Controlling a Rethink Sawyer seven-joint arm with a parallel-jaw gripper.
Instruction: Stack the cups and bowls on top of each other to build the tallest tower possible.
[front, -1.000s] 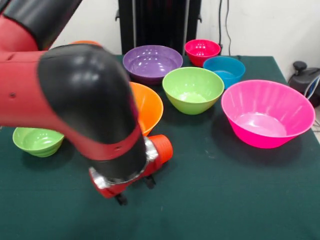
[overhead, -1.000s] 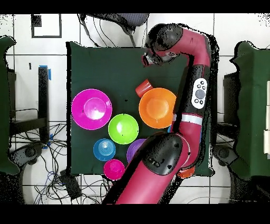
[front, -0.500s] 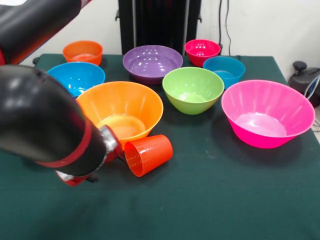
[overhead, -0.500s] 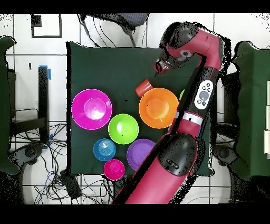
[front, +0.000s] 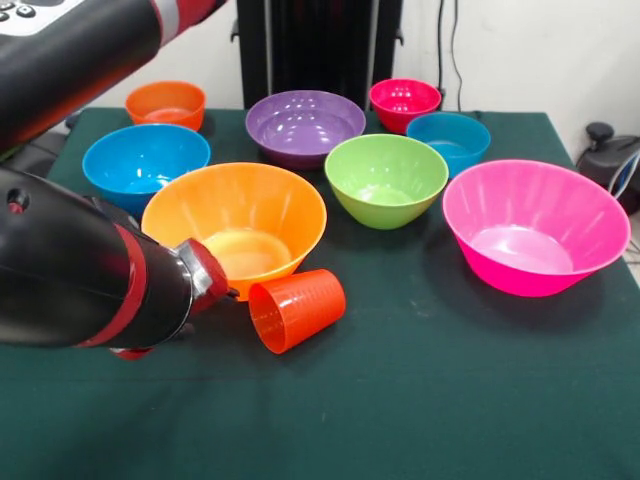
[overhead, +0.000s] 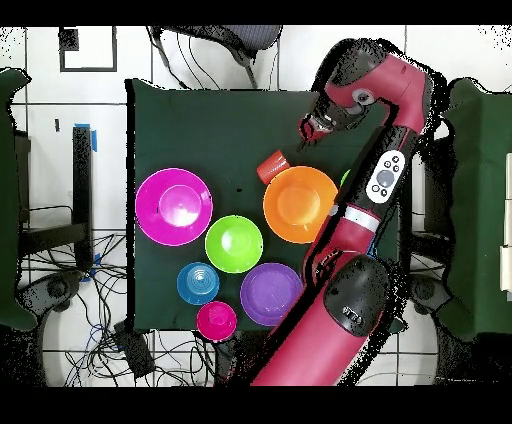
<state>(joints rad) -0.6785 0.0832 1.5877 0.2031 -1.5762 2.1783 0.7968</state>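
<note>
The cup (front: 296, 309) lies on its side on the desk (front: 450, 400), touching the big orange bowl (front: 236, 222), mouth toward the pincer (overhead: 307, 135). Light, thin and slippery, it looks best gripped across the rim. The pincer is open.

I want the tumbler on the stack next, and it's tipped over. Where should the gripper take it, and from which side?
Probably from above, across the ribbed wall near the middle. The orange-red tumbler lies on its side, mouth toward the camera's lower left, closed base up-right, beside the large orange bowl. Fingers straddling the round wall risk hitting the bowl; the taper may let it slip toward the base.
</note>
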